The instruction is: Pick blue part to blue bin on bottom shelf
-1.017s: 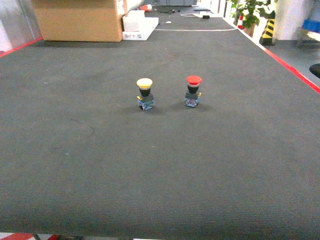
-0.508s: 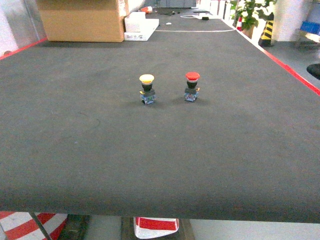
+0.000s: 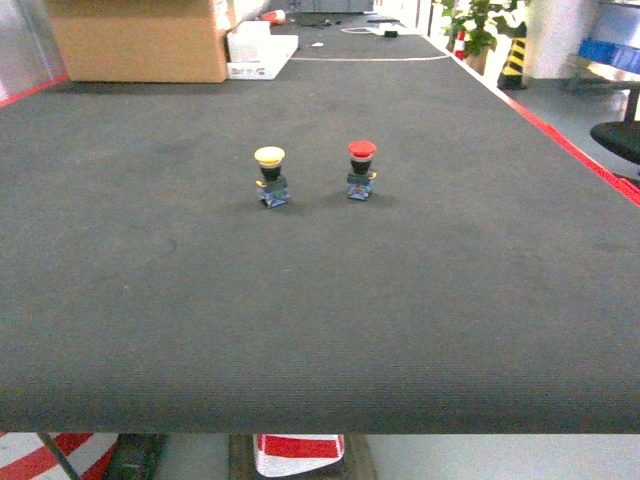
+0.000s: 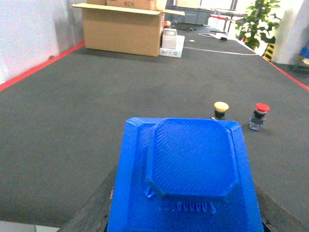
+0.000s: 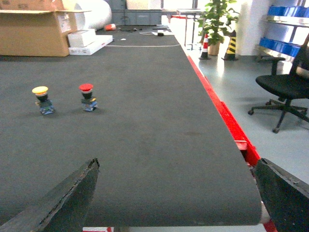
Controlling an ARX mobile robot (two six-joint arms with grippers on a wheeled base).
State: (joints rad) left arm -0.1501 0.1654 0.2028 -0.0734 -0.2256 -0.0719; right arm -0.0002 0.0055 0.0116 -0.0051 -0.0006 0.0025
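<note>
Blue part [image 4: 190, 169] clamped in the left gripper [image 4: 186, 180], filling the lower middle of the left wrist view; dark fingers [image 4: 91, 212] pressed against both its flanks, ribbed top face turned to the camera; held well above the height of the long table [image 3: 320, 320], ahead of the table's front edge; table covered in dark grey matting, edged along its right side by a red stripe [image 5: 227, 121]; open cardboard box [image 3: 135, 40] standing at the far left corner, a stack of flat white boxes [image 3: 255, 50] just beside it; black office chair [image 5: 289, 87] on the shiny floor off the right side, well apart from the table; potted plant [image 5: 217, 19] beyond the far right end, a striped cone near it; right gripper [image 5: 176, 163] spread wide with nothing between its fingers [image 5: 72, 193], held level short of the table's near edge; yellow-capped push button [image 3: 270, 175] and red-capped push button [image 3: 361, 170] upright side by side mid-table, near each other but not touching.
</note>
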